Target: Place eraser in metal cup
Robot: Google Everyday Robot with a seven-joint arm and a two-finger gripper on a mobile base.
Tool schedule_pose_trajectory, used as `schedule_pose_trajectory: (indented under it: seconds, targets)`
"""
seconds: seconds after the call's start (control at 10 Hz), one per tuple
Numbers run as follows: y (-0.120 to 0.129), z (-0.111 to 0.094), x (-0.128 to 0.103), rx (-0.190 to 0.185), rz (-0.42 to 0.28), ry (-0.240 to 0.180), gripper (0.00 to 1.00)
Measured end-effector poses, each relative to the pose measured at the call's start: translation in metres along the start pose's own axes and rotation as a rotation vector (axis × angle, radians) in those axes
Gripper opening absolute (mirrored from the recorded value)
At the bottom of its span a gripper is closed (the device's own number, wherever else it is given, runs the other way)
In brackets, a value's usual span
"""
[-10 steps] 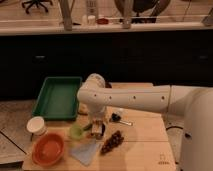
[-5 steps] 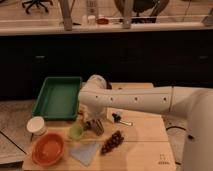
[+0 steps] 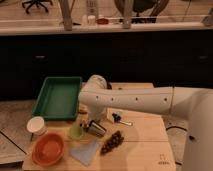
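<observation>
My white arm reaches in from the right, its wrist bending down over the wooden table point(image 3: 145, 150). The gripper point(image 3: 90, 121) hangs at the table's left middle. The jaws stand open, and I see nothing held between them. A small dark object with a pale end point(image 3: 120, 119) lies just right of the gripper; I cannot tell whether it is the eraser.
A light green cup point(image 3: 75, 131) stands directly left of the gripper. Further left are a white round tub point(image 3: 36, 125) and an orange bowl point(image 3: 47, 149). A green tray point(image 3: 57, 97) sits behind. A blue cloth point(image 3: 85, 151) and a dark cluster point(image 3: 111, 142) lie in front.
The arm has barely shifted, and the gripper stays over the same spot but has turned. Nothing on the table has visibly moved.
</observation>
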State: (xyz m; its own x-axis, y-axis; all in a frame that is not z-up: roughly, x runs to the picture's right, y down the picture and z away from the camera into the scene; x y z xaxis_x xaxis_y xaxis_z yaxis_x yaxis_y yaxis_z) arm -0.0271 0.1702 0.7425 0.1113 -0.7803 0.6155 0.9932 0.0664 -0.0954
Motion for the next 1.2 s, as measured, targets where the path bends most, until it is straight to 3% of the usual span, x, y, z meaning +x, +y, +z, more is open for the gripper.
schedule_pose_trajectory:
  seconds: [0.4, 1.2]
  targets:
    - [0.0042, -0.0047, 0.0039, 0.037, 0.018, 0.008, 0.80]
    - [0.0033, -0.0050, 0.0037, 0.038, 0.018, 0.008, 0.80]
